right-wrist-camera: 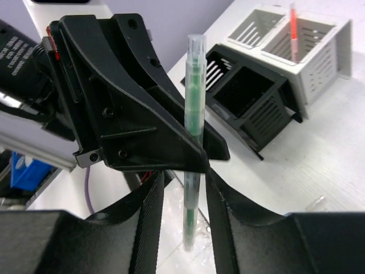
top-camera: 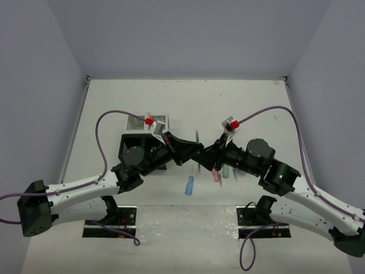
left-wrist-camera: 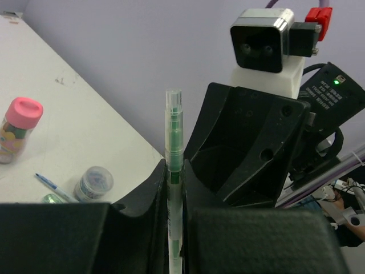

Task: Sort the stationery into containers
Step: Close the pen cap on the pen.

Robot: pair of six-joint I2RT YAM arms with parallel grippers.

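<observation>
- The left fingers (left-wrist-camera: 155,191) are clenched on the green pen (left-wrist-camera: 174,137), gripping near the middle of its barrel. The pen stands upright between them, clear end up.
- The right fingers (right-wrist-camera: 149,200) stand released on either side of the same pen. The right wrist view shows a gap between each finger and the barrel.
- The two arms meet tip to tip over the middle of the desk (top-camera: 228,103), with the pen between them.
- The left wrist view shows a pink-capped bottle (left-wrist-camera: 20,128) standing upright on the desk. A round tub (left-wrist-camera: 94,182) is near it, and a thin blue pen (left-wrist-camera: 50,185) lies just beside the tub.
- The organiser (right-wrist-camera: 251,97) stands beyond the fingers, its black compartments joined to white mesh ones. An orange pen (right-wrist-camera: 293,31) stands in one white compartment.
- A blue capsule piece (top-camera: 189,185) lies on the desk between the arms.
</observation>
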